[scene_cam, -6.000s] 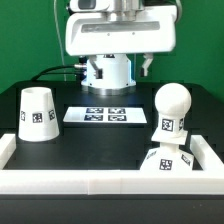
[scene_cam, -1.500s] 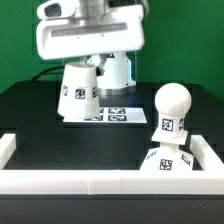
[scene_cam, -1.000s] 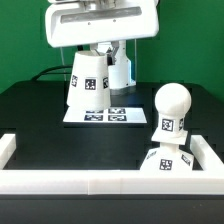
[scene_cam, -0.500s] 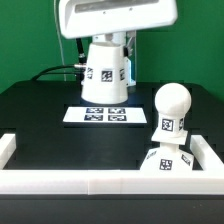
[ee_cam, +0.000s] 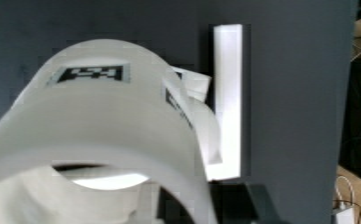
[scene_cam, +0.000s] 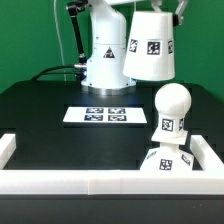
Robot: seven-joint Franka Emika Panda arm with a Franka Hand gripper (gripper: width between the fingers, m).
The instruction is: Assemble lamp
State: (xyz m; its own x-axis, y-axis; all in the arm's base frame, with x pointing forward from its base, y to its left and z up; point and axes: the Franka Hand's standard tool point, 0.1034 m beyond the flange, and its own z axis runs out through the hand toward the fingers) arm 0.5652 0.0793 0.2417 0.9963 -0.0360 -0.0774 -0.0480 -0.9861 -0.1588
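Note:
The white cone-shaped shade (scene_cam: 150, 45) hangs high in the air, tilted, at the exterior view's upper right, above and slightly left of the bulb. My gripper (ee_cam: 198, 200) is shut on the shade's rim. In the exterior view it is mostly cut off by the top edge. In the wrist view the shade (ee_cam: 106, 120) fills most of the picture, its tag facing the camera. The ball-shaped bulb (scene_cam: 172, 103) stands upright on the base (scene_cam: 163, 163) near the front right corner of the black table.
The marker board (scene_cam: 105, 114) lies on the table's middle, in front of the arm's white pedestal (scene_cam: 105, 55). A low white rail (scene_cam: 90, 183) runs along the front, with short walls at the left (scene_cam: 7, 147) and right (scene_cam: 211, 152). Cables hang behind.
The shade, once standing on the table at the left, has been lifted and carried from over the marker board up and to the exterior view's right, above the bulb. Bulb and base have not moved.

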